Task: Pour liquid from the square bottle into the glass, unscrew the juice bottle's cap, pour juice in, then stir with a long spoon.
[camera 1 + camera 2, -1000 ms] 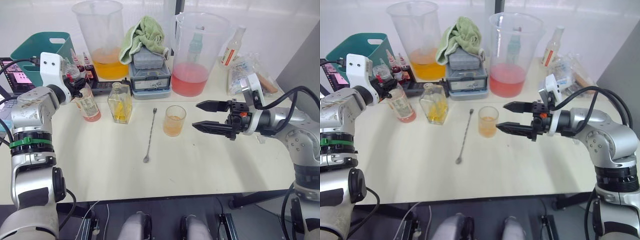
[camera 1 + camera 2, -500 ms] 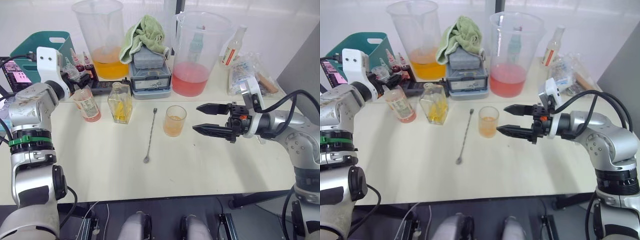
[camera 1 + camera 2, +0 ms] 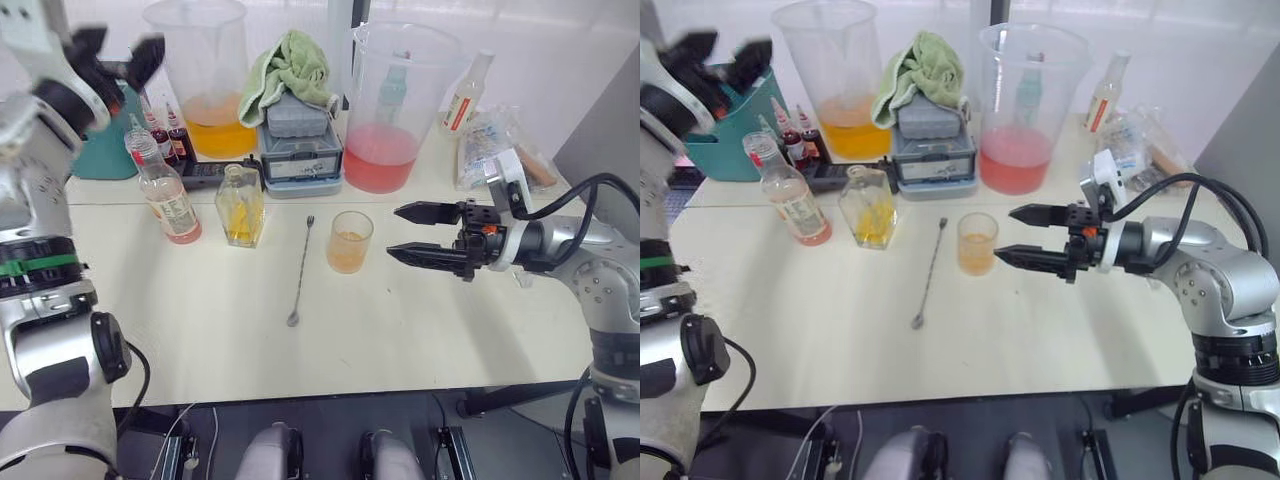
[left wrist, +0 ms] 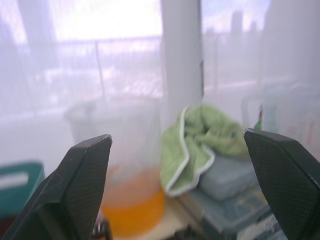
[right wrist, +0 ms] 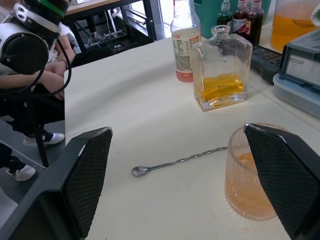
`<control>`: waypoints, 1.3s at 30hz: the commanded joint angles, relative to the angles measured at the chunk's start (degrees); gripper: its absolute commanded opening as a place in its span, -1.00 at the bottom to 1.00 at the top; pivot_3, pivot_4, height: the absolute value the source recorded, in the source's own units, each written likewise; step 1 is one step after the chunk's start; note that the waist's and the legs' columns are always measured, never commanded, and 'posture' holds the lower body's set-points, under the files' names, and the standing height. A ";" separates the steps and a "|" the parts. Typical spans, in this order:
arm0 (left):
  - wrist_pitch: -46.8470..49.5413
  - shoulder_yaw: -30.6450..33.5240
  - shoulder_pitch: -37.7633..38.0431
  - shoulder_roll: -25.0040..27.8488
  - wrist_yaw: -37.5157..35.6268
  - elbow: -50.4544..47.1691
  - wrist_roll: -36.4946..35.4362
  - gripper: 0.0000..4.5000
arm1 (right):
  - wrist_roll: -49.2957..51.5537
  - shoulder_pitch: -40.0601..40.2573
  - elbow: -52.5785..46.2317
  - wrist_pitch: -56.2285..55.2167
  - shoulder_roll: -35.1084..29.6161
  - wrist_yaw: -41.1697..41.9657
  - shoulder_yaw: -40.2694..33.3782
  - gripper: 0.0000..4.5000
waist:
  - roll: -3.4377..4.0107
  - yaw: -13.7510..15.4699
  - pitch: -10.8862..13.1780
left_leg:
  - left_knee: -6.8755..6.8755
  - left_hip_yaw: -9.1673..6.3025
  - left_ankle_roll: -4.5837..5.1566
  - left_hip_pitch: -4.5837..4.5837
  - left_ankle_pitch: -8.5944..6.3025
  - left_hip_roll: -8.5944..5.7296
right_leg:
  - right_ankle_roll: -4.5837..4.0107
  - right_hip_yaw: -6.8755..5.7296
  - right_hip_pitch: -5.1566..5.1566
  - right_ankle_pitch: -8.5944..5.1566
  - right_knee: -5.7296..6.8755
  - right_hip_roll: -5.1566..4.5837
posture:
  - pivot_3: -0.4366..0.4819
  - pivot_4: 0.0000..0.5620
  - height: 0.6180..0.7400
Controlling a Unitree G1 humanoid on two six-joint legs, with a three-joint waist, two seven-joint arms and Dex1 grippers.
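The left gripper is raised high over the bench's far left corner, fingers spread wide. The right gripper, also wide and holding nothing, reaches level beside the ribbed glass of orange liquid mid-bench. The labelled clear juice bottle stands uncapped near the square glass bottle.

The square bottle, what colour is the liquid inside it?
Amber yellow, low in the square bottle; clearest in the right wrist view.
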 commanded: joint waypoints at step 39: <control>-14.95 20.16 73.30 0.17 -18.23 -14.94 -6.25 0.98 | -17.00 28.35 25.50 -29.21 -5.05 -0.11 -20.41 1.00 | 0.23 0.15 -0.13 | -0.31 0.11 -0.58 0.32 -0.21 0.16 | -0.32 0.04 -0.08 -0.20 -0.29 -0.25 | -0.05 -0.47 0.98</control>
